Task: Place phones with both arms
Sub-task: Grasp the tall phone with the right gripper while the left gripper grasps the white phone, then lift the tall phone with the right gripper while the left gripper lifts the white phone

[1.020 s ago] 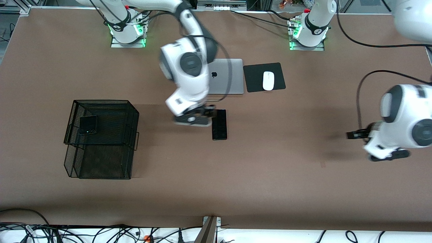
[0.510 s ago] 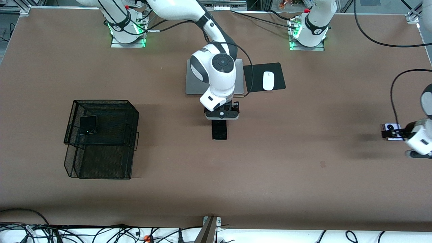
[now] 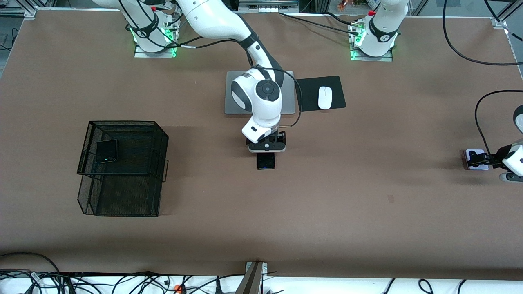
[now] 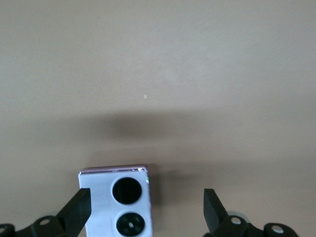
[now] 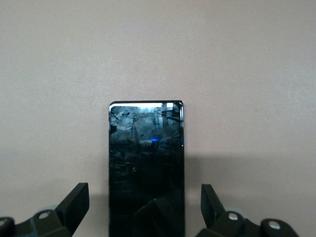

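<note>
Both jaws spread wide, gripping nothing: my right gripper (image 5: 143,207) straddles the slim black slab (image 5: 146,168), left gripper (image 4: 145,212) the lavender-white phone (image 4: 117,202)

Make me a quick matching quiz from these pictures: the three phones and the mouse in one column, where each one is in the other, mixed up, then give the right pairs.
Things:
1. black flip phone
2. slim black phone
3. lavender-white phone
4. white mouse

Places:
A. on the black pad beside the laptop
B. on the table under the open right gripper
C. on the top tier of the black mesh rack
D. at the left arm's end of the table, between the fingers of the open left gripper

Pairs: 1-C, 2-B, 3-D, 4-A
</note>
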You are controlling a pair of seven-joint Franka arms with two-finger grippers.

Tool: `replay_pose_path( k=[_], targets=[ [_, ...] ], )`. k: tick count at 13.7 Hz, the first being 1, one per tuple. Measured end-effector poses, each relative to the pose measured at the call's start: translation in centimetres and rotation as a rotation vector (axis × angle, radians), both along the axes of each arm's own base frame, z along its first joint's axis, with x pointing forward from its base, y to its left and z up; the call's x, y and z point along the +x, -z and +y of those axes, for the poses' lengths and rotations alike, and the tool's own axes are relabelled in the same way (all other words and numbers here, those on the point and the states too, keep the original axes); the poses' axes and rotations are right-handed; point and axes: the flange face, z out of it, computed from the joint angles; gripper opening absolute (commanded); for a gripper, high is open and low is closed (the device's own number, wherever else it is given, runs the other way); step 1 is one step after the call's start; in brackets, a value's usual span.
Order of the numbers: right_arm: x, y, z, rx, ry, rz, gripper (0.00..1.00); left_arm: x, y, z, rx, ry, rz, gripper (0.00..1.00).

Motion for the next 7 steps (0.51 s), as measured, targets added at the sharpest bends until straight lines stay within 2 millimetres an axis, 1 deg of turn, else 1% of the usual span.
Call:
replay_pose_path(
  k=[1, 2, 5, 7],
  targets=[
    [0.1, 0.5, -0.1, 0.007, -0.012, 0.001, 1.0, -0.2, 1.0, 0.6, -0.002, 0.001, -0.012, 1.0],
    [0.1, 1.1, -0.2, 0.013, -0.024, 0.003, 1.0, -0.3, 1.4, 0.8, -0.003, 0.002, -0.017, 1.0],
    [-0.2, 2.7, 0.1, 0.026, -0.031, 0.007, 1.0, -0.4, 1.7, 1.0, -0.001, 0.0, -0.023, 1.0],
    [-0.6, 3.4, 0.2, 0.027, -0.034, 0.014, 1.0, -0.9, 2.4, 1.5, -0.003, -0.026, -0.011, 1.0]
  ],
)
